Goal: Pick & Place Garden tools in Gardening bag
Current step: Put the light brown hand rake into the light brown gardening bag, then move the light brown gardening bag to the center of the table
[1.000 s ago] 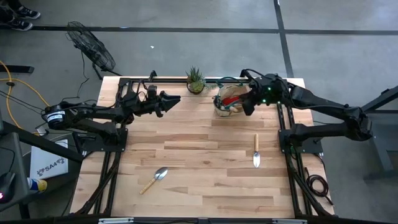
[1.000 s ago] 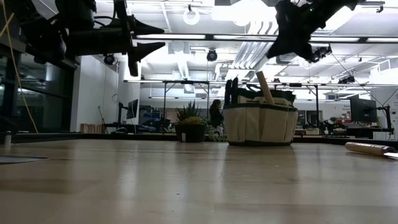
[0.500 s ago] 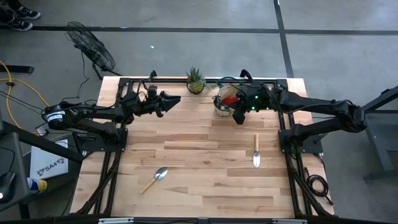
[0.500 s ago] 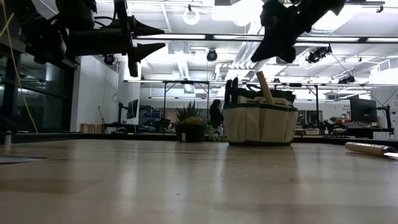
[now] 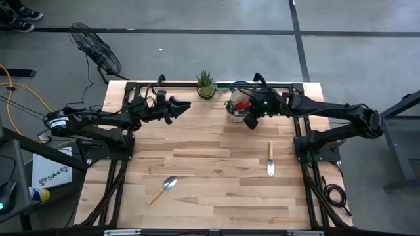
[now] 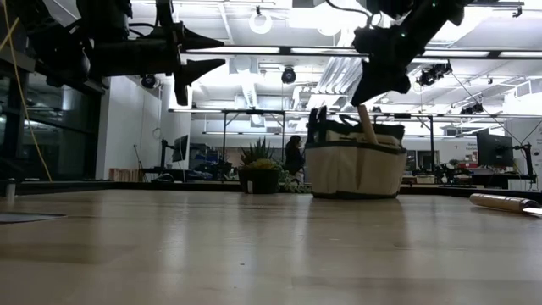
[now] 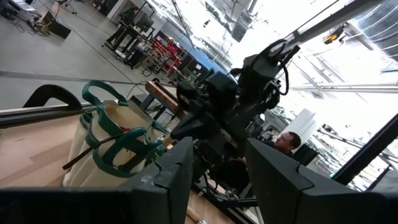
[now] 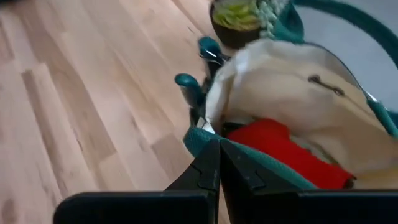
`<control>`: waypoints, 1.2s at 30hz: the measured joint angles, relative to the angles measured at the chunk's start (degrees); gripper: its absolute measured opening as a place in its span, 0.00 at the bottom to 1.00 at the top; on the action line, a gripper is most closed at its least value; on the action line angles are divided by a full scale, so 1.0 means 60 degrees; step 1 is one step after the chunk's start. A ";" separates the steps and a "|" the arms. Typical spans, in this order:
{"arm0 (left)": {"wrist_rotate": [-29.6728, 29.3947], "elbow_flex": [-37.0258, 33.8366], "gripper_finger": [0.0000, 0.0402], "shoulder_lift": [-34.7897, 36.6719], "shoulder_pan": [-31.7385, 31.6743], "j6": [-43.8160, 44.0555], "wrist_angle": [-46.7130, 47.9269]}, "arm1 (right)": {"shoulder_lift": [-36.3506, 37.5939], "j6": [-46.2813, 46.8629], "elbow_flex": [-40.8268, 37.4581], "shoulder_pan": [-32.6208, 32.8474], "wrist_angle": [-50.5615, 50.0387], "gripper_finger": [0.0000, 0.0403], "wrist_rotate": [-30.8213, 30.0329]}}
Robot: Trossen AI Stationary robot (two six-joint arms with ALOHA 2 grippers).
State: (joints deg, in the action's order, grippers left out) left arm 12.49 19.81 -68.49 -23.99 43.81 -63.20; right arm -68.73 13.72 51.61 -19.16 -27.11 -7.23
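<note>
A: What has changed?
B: The right gripper [image 5: 250, 122], fingers pressed together and empty, has moved lower over the gardening bag [image 5: 237, 109]; probably nudging contents.
A: The bag?
B: Far centre, tan with green trim, red glove [image 8: 283, 151] inside. Two trowels [image 5: 270, 159] remain on the table. The left gripper [image 5: 186, 104] waits half-parted, far left.

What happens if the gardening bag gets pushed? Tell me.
The bag is soft fabric, so its wall would probably dent before it slides. Its wide flat base on the table suggests it won't tip easily. The tools inside likely weigh it down.
</note>
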 joint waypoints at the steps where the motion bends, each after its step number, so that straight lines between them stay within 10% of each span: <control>1: 0.0000 0.0000 0.36 0.0000 0.0000 -0.0004 0.0004 | 0.0000 0.0005 0.0001 -0.0046 -0.0120 0.00 -0.0020; 26: 0.0328 0.0000 0.36 0.0000 -0.0002 0.0004 0.0058 | 0.0725 0.1736 -0.0006 -0.0387 0.1653 0.00 0.0205; 36: 0.0331 0.0000 0.36 0.0000 -0.0002 0.0026 0.0062 | 0.0725 0.2340 0.0337 -0.0322 0.0763 0.02 -0.1166</control>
State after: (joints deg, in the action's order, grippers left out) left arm 14.48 19.81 -68.49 -24.00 43.97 -62.83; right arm -64.38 27.75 53.63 -21.09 -22.54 -14.23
